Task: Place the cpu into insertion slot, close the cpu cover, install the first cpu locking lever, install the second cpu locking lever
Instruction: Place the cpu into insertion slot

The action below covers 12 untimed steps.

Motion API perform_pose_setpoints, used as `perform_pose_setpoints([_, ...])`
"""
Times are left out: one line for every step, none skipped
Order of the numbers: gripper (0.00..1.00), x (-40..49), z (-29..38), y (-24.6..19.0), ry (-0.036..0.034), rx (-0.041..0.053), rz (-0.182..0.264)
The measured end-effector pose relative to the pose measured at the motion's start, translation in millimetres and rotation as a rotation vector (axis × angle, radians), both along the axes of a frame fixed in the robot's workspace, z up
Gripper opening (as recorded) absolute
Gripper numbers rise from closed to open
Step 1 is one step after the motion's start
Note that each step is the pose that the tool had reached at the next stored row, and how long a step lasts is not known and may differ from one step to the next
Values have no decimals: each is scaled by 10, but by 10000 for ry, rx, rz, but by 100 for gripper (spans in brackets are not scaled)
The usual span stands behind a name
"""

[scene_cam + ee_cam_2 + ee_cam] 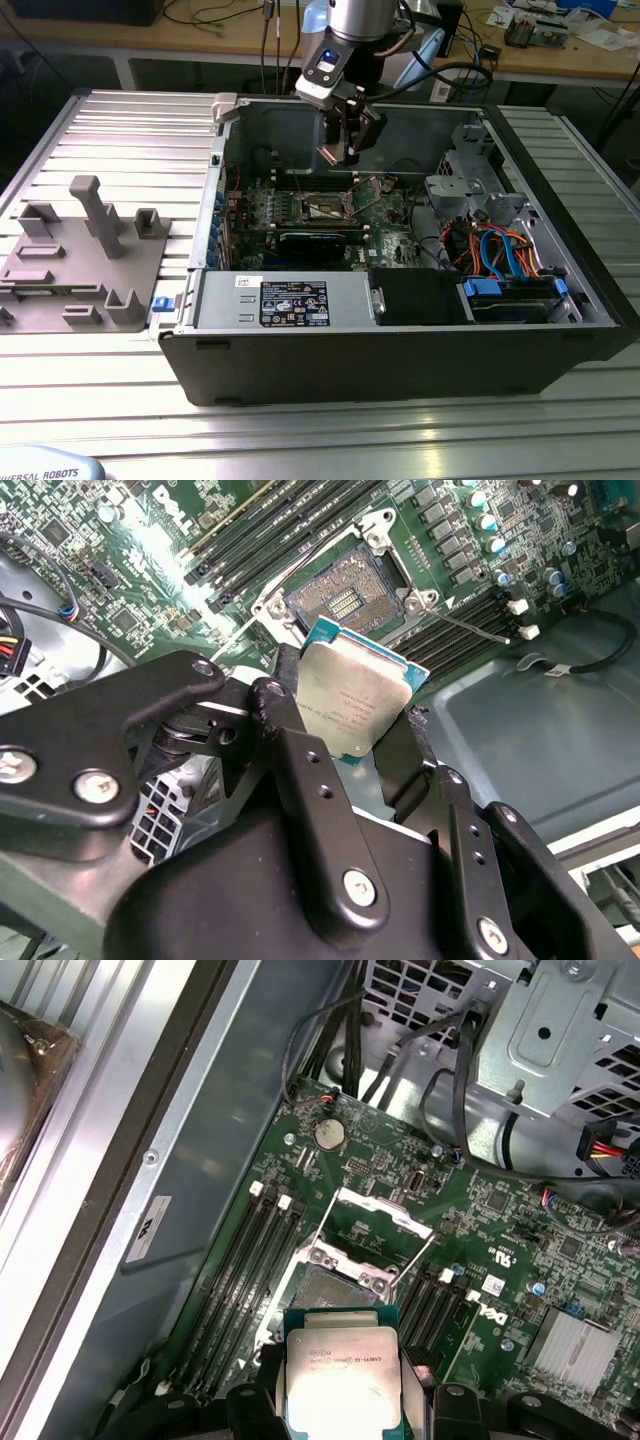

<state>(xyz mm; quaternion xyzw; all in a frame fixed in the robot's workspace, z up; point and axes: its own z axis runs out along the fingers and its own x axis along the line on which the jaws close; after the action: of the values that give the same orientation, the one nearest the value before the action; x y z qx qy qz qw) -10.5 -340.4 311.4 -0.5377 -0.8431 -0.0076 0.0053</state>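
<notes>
My gripper [345,150] hangs inside the open computer case [400,360], above the motherboard [520,1290]. It is shut on the cpu [355,705], a flat square chip with a silvery top, held by its edges between the two black fingers [290,740]. The first wrist view has the cpu [343,1380] just short of the bare insertion slot [335,1285]. The cpu cover [385,1215] stands swung up at the slot's far side. Two thin wire locking levers [322,1228] are raised, one along each side of the slot. The slot [345,595] lies past the chip's tip.
Memory slots [250,1260] flank the socket. A black card [315,243] lies in front of it, then the power supply [290,300]. A drive cage with blue and orange cables [500,265] fills the exterior view's right. A grey fixture [80,255] sits outside the case.
</notes>
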Motion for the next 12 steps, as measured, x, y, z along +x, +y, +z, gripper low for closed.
perform_pose_setpoints([55,0,-1,0,0,1,-60])
perform_pose_setpoints([55,0,-2,0,0,0,-92])
perform_pose_setpoints([55,0,-3,0,0,0,-129])
perform_pose_setpoints([55,0,-3,0,0,0,-169])
perform_pose_setpoints([55,0,-4,0,0,0,-194])
perform_pose_setpoints([55,0,-5,0,0,0,-219])
perform_pose_setpoints([55,0,-5,0,0,0,-241])
perform_pose_setpoints([55,0,-6,0,0,0,-284])
perform_pose_setpoints([55,0,-6,0,0,0,-310])
perform_pose_setpoints([55,0,-7,0,0,0,-336])
perform_pose_setpoints([55,0,-7,0,0,0,-362])
perform_pose_setpoints([55,0,-7,0,0,-1,-384])
